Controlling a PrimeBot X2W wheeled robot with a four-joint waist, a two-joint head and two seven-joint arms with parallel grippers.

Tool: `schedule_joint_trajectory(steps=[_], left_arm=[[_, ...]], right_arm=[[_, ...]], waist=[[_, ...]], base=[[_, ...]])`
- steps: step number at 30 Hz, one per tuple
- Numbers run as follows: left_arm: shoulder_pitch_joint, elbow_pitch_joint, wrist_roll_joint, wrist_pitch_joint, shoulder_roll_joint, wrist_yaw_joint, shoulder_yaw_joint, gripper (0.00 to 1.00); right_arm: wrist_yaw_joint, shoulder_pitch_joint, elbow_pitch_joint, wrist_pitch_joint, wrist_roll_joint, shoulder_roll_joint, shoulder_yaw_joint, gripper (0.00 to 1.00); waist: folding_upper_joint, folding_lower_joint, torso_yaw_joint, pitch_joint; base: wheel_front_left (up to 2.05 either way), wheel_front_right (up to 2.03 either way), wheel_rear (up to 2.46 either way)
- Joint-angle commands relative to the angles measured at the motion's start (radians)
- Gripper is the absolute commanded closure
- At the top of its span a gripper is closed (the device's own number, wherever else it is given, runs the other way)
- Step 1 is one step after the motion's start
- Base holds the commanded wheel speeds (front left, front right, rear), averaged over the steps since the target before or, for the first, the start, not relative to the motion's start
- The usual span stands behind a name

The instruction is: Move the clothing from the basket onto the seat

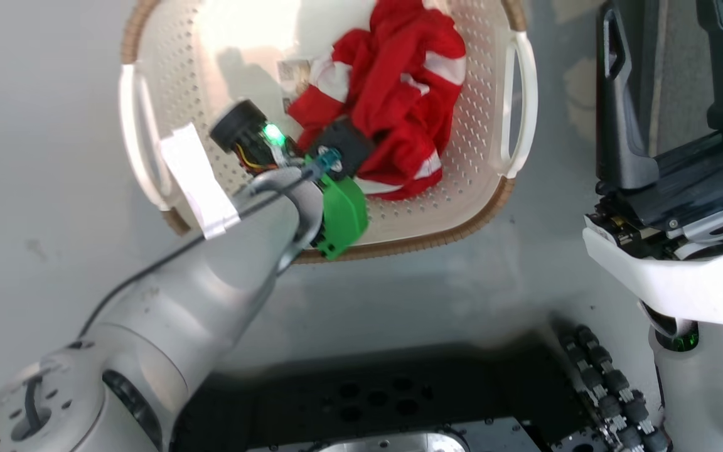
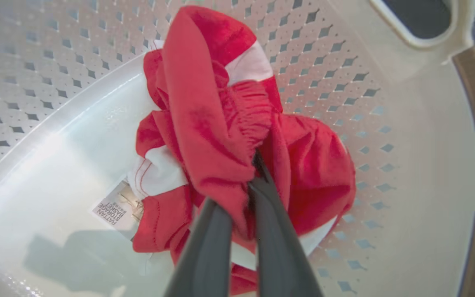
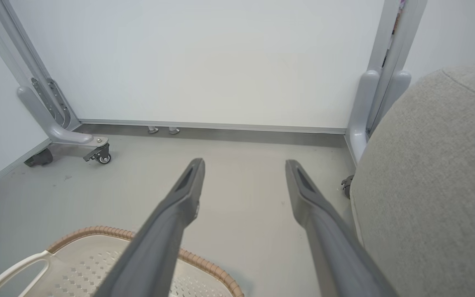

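The clothing (image 2: 204, 123) lies bunched in one red-and-white heap on the bottom of the basket (image 1: 499, 182), partly over the label sticker (image 2: 114, 208). The left gripper (image 2: 250, 181) reaches down into the heap, and its fingers (image 2: 270, 231) are pinched together on a gathered red fold near the top of the pile. The right gripper (image 3: 244, 165) hangs above the floor (image 3: 97, 185) between the basket and the seat (image 3: 435, 185), its fingers spread apart and holding nothing.

The main risk is the hold itself. Only a narrow ridge of soft cloth sits between the tips, so the weight of the hanging garment could pull it free on the way up. I cannot tell where one garment ends and the other begins. If they are tangled, the second may ride up loosely and slide off over the floor before it reaches the seat. A trailing sleeve or hem could also catch on the basket's rim or handle. The basket looks light enough to tip or be dragged. A low carry would let the cloth sweep the floor, or fall short of the cushion's rounded edge and slip off
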Motion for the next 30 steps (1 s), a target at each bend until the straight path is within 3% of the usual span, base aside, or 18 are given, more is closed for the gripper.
schedule_joint_trajectory(steps=[1, 18, 30], left_arm=[[0.034, -0.019, 0.02, -0.002, 0.003, 0.006, 0.021, 1.0], [0.456, -0.27, 0.191, -0.002, 0.049, 0.065, 0.377, 1.0], [0.641, -0.47, 0.304, -0.002, 0.038, 0.058, 0.599, 1.0]], right_arm=[[-0.001, 0.006, 0.009, -0.005, 0.009, -0.003, -0.001, 0.0], [-0.001, 0.172, 0.17, -0.005, 0.073, 0.03, 0.041, 0.0], [-0.001, 0.302, 0.252, -0.005, 0.125, 0.039, 0.063, 0.0]], waist=[[0.0035, 0.0, 0.036, -0.1], [0.0035, 0.0, 0.048, -0.601], [0.0035, 0.0, 0.056, -0.861]], base=[[0.0, 0.0, 0.0], [0.0, 0.0, 0.0], [0.0, 0.0, 0.0]])
